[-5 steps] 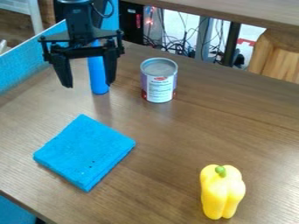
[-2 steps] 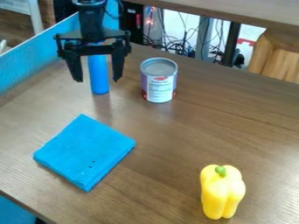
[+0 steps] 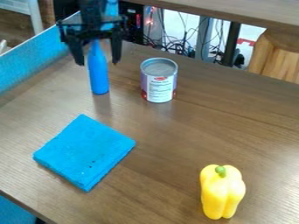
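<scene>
The black gripper hangs at the upper left of the camera view, open, its two fingers spread apart on either side of a blue bottle. The bottle stands upright on the table, its narrow neck between or just behind the fingers; whether they touch it I cannot tell. Right of the bottle stands a can with a grey top and a printed label. A folded blue cloth lies flat at the lower left. At the lower right a yellow bell pepper with a green stem stands upright.
The brown wooden table carries these things. A blue panel runs along its left edge. Cables and dark posts lie beyond the far edge, with a wooden ledge above them.
The gripper first moved right to line up with the bottle, then moved up and back in the view, uncovering more of the bottle. The bottle, can, cloth and pepper have stayed put.
</scene>
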{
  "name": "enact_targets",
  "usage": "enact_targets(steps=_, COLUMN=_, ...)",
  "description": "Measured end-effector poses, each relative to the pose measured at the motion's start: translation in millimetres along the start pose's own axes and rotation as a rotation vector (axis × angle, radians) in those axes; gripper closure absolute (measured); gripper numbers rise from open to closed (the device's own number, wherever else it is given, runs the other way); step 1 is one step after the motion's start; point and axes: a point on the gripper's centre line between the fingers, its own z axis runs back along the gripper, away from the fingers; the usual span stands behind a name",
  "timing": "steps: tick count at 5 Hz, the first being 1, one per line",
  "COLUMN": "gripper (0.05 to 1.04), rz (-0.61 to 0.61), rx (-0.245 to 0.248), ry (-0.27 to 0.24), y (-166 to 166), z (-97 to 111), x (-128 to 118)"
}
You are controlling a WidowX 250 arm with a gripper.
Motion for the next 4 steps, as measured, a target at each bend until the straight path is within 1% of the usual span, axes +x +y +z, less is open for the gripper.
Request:
enact_targets(steps=1, gripper=0.079, rz=0.040, rx=-0.006, ry=-0.013, y=5, z=7, x=16)
enact_targets(steps=2, gripper=0.079, rz=0.081, rx=0.027, ry=-0.033, y=9, z=12, x=23)
enact_targets(steps=4, gripper=0.079, rz=0.091, rx=0.026, ry=-0.038, y=4, z=3, x=37)
